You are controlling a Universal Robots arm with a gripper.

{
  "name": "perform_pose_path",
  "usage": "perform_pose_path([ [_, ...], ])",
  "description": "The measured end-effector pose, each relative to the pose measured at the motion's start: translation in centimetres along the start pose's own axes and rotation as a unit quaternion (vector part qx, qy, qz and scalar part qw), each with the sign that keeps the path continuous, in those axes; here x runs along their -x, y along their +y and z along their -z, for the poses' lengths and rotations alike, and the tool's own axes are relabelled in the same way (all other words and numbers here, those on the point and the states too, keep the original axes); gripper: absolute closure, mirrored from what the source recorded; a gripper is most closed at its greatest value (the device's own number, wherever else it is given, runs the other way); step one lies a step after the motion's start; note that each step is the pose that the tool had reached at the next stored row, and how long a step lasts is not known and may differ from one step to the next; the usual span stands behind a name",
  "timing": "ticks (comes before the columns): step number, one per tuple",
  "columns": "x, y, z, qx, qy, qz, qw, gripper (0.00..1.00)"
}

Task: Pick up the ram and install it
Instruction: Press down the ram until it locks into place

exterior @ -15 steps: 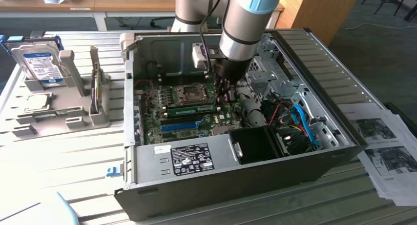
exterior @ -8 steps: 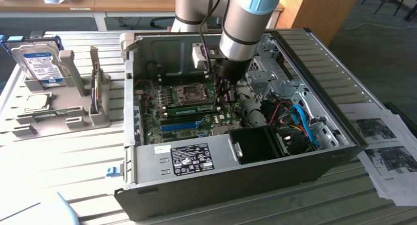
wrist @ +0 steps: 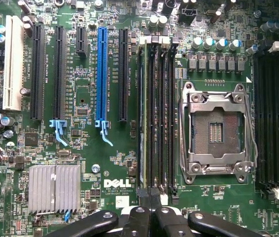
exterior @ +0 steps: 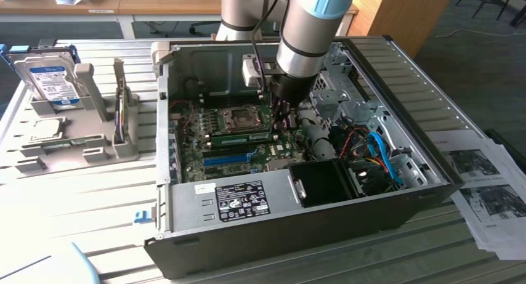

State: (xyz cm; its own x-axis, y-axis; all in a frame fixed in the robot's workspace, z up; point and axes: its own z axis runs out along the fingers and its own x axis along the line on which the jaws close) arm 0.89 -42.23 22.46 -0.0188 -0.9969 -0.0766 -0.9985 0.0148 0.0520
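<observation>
Reaching down into the open black desktop computer case (exterior: 271,235), the grey robot arm (exterior: 308,31) holds its black hand (exterior: 284,108) just above the green motherboard (exterior: 246,151), beside the square silver processor socket (exterior: 240,116). In the wrist view the hand (wrist: 149,217) has its fingers pressed together at the end of the bank of black memory slots (wrist: 163,118), with nothing between them. The ram, a long thin green circuit-board stick (wrist: 142,118), stands on edge in the slot of that bank farthest from the processor socket (wrist: 216,128); in the exterior view it shows as a green strip (exterior: 242,137) lying across the motherboard just below the socket. Whether it is fully seated I cannot tell. Beyond it on the board lie a bright blue plastic expansion slot (wrist: 101,74), several black slots, a white slot (wrist: 14,61) and a ribbed silver heatsink (wrist: 54,188).

The case lies on its side on a slatted pale surface (exterior: 98,198). Towards the surface's edge on the exterior view's left, a grey plastic rack (exterior: 78,145) holds a boxy silver hard drive with a blue-white label (exterior: 51,77) upright. Printed paper sheets (exterior: 485,191) lie by the case on the exterior view's right.
</observation>
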Motion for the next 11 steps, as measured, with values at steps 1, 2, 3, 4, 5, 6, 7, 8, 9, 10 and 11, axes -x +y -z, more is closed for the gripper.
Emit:
perform_pose_path([
  [1,0.00,0.00,0.00,0.0000,0.0000,0.000,1.0000,0.91],
  [2,0.00,0.00,0.00,0.0001,0.0001,0.000,1.0000,0.91],
  [3,0.00,0.00,0.00,0.0000,0.0000,0.000,1.0000,0.91],
  [4,0.00,0.00,-0.01,0.0000,0.0000,0.000,1.0000,0.91],
  [5,0.00,0.00,-0.02,0.0000,0.0000,0.000,1.0000,0.91],
  [6,0.00,0.00,-0.04,0.0000,0.0000,0.000,1.0000,0.91],
  [7,0.00,0.00,-0.07,0.0000,0.0000,0.000,1.0000,0.91],
  [8,-0.01,-0.01,-0.08,0.0000,0.0000,0.000,1.0000,0.91],
  [9,-0.01,0.00,-0.08,0.0000,0.0001,0.000,1.0000,0.91],
  [10,-0.01,0.00,-0.08,0.0000,0.0001,0.000,1.0000,0.91],
  [11,-0.01,0.00,-0.09,0.0000,0.0001,0.000,1.0000,0.91],
])
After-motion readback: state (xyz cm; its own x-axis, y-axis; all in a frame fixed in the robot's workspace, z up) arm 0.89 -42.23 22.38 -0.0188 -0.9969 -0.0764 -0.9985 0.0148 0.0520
